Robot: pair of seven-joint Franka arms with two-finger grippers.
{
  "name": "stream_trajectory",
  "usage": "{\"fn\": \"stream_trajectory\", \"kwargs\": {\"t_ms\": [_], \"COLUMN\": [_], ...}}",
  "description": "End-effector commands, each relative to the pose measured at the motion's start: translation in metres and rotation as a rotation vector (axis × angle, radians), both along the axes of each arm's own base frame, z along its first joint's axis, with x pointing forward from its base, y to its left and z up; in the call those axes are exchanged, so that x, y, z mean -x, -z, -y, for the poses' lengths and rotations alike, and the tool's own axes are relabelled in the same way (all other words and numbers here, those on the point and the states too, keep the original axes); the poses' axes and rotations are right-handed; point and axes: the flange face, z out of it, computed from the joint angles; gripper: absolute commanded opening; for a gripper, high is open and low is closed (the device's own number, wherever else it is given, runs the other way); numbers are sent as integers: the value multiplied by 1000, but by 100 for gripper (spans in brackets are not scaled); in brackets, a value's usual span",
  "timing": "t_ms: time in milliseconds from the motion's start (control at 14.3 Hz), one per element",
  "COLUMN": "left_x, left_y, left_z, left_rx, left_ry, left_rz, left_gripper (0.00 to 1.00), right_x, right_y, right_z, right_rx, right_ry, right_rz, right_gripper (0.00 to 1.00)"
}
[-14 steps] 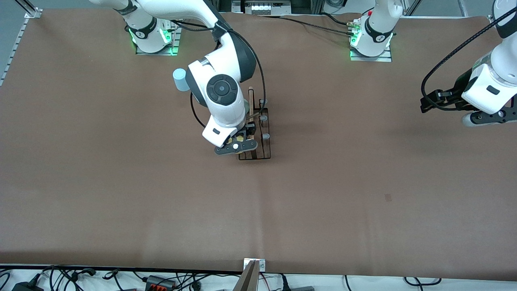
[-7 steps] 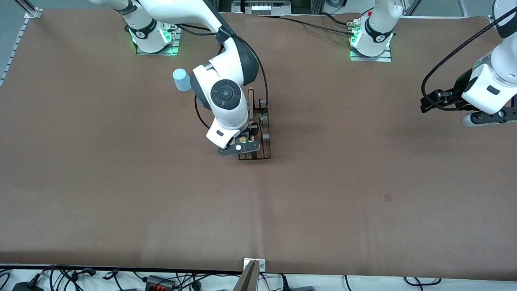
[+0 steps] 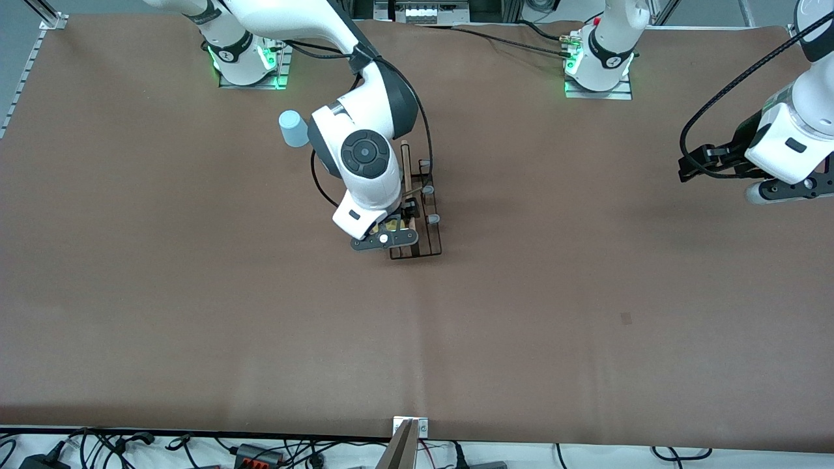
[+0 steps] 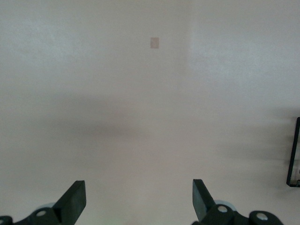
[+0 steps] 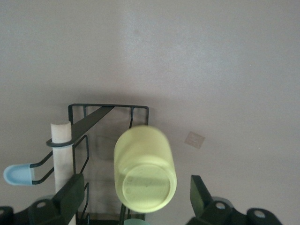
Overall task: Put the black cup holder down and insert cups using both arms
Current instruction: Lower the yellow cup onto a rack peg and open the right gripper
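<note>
Landmark: black cup holder (image 3: 417,215), standing on the brown table (image 3: 195,312) about mid-width, slightly toward the right arm's end. Wooden rod (image 5: 61,159) runs along its top; pale blue capped prongs (image 3: 432,219) stick out on the side toward the left arm's end.

Right gripper (image 5: 136,199) is directly over the holder's camera-side end. Fingers (image 5: 71,194) are spread wide, one on each side of the yellow cup (image 5: 145,174) with visible gaps, so no grip on it. The yellow cup sits upside down and tilted on the holder, base facing the wrist camera. In the front view it is mostly hidden under the gripper (image 3: 384,236).

A sliver of pale green cup (image 5: 137,221) shows just beside the yellow one on the holder, mostly cut off by the frame edge.

Light blue cup (image 3: 294,128) stands inverted on the table, farther from the front camera than the holder and toward the right arm's end, apart from it.

Left gripper (image 4: 136,201) waits over bare table well away from the holder, at the left arm's end; fingers wide apart, nothing between them. Holder's corner (image 4: 294,157) just shows at the edge of the left wrist view.
</note>
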Motion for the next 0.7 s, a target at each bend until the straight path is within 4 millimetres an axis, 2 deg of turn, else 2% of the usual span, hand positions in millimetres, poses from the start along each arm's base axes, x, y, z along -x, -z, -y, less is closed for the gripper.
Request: {"fn": "stream_trajectory", "kwargs": {"t_ms": [0, 70, 209, 349, 488, 628], "left_x": [5, 5, 5, 5, 5, 4], "left_y": [-4, -3, -3, -4, -4, -3], "left_z": [-3, -3, -3, -2, -3, -2], "left_rx": [13, 13, 13, 13, 13, 13], "left_ry": [-9, -9, -9, -8, -6, -5], "left_rz": [5, 3, 3, 5, 6, 5], "left_gripper": [100, 100, 100, 100, 100, 100], "right_x": [5, 4, 4, -2, -19, -37], "right_y": [-12, -28, -36, -59, -89, -104], "right_z": [-4, -2, 6, 20, 51, 92], "right_rx": [-13, -29, -13, -14, -14, 11], "right_ry": [25, 28, 40, 66, 108, 164], "right_rz": [-5, 7, -15, 0, 39, 38], "right_gripper": [100, 100, 100, 100, 100, 100]}}
